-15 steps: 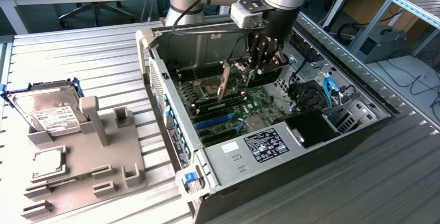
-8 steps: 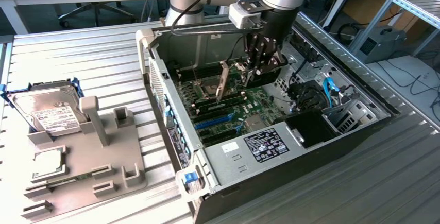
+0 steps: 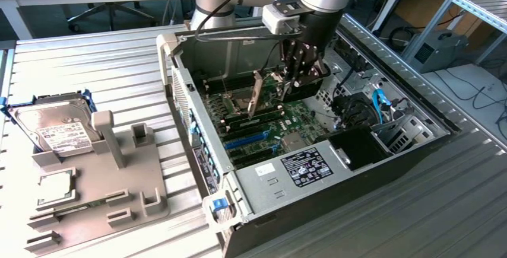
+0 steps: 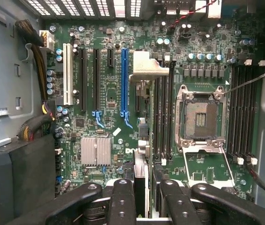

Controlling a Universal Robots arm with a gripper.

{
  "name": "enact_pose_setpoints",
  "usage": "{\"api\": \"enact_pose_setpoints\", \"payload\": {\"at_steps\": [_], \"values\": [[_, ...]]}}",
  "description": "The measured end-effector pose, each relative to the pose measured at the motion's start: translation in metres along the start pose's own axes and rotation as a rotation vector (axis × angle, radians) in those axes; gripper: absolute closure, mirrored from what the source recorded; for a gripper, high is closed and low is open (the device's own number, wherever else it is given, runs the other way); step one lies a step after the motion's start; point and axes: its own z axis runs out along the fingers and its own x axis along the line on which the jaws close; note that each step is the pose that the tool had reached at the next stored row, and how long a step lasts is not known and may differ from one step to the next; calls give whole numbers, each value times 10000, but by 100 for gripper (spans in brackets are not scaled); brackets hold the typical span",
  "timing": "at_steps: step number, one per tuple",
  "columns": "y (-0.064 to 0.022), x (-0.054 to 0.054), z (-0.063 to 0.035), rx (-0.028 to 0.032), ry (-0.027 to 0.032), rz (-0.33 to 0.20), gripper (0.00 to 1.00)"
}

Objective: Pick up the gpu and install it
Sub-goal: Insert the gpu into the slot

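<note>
The gpu hangs upright inside the open computer case, just above the motherboard. My gripper is shut on its upper edge. In the wrist view the gpu is seen edge-on between the black fingers, and its silver bracket is at the far end. The card lines up between the long blue slot and the black memory slots. It is not seated in any slot.
A processor socket stands open beside the memory slots. Cables and a drive cage fill the case at the exterior view's right. On the grey fixture outside the case are a silver hard drive and a square chip.
</note>
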Motion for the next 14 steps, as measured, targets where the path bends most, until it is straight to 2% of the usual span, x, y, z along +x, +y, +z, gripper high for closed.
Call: {"api": "enact_pose_setpoints", "payload": {"at_steps": [14], "values": [[10, 38, 13, 0, 0, 0, 74]]}}
